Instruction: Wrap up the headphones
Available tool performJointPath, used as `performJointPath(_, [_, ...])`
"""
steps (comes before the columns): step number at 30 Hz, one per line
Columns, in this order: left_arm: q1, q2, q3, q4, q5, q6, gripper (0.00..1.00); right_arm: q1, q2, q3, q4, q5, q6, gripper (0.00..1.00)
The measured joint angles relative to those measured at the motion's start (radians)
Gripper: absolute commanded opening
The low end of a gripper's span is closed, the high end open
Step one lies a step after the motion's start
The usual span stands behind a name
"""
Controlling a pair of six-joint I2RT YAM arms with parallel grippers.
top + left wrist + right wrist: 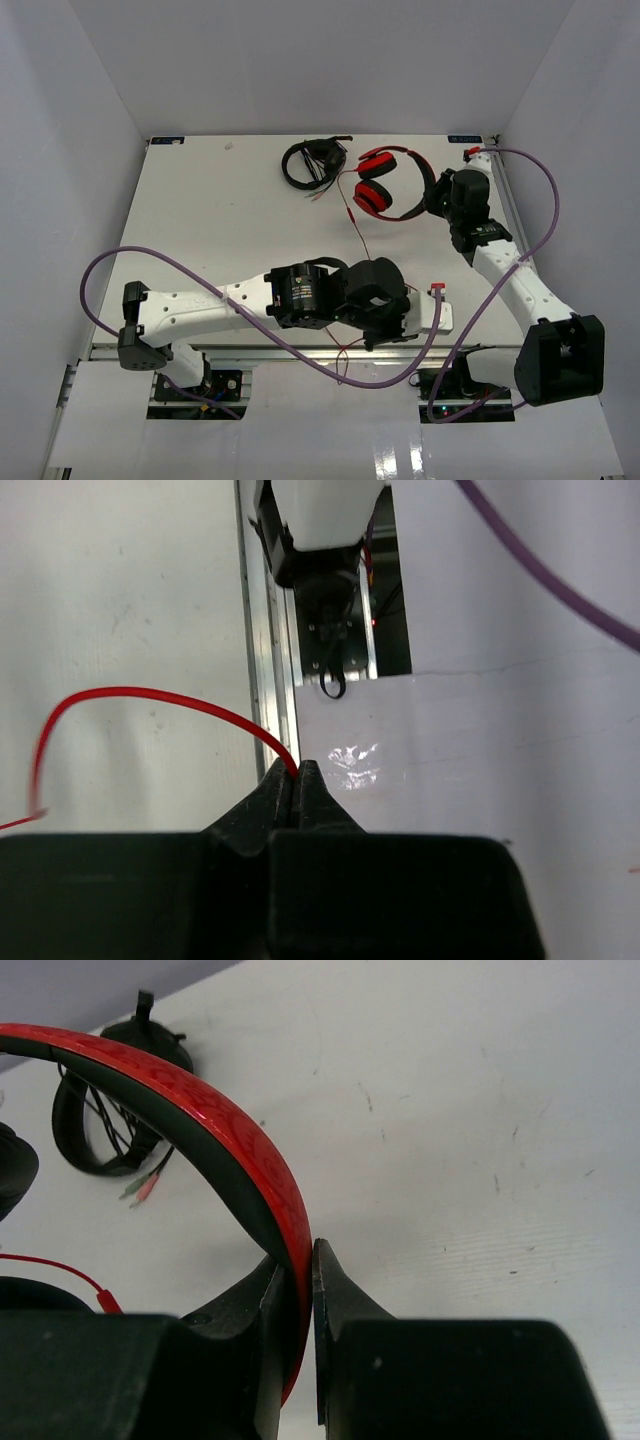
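My left gripper (297, 783), fully closed, pinches the cable (150, 694), my right gripper (306, 1270) clamps the headphones (200, 1110) by the headband between its jaws; excess tension could pull the thin cable free.

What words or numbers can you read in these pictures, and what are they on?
None can be read for sure.
Two small labels at the far corners of the table: too small to read.
Sticker on the left arm: blurred, unreadable.
Red headphones: only a pattern on the band, no letters I can make out.
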State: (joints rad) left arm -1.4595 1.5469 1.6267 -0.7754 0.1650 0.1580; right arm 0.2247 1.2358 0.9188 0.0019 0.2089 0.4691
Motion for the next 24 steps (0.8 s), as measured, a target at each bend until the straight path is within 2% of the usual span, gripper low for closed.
performJointPath(8, [0.001,0.119,0.357,-0.074,0.002,0.03,0.0,0.029,0.027,-0.122,0.039,-0.153,-0.131,0.08])
performJointPath(13, [0.002,0.169,0.475,-0.126,-0.023,0.056,0.0,0.041,0.011,-0.184,0.078,-0.291,-0.29,0.08])
performJointPath(19, [0.038,0.154,0.455,-0.18,-0.08,0.09,0.0,0.042,-0.141,-0.274,0.106,-0.495,-0.514,0.08])
performJointPath(24, [0.166,0.044,0.271,-0.16,-0.079,0.101,0.0,0.045,-0.255,-0.278,0.107,-0.619,-0.63,0.08])
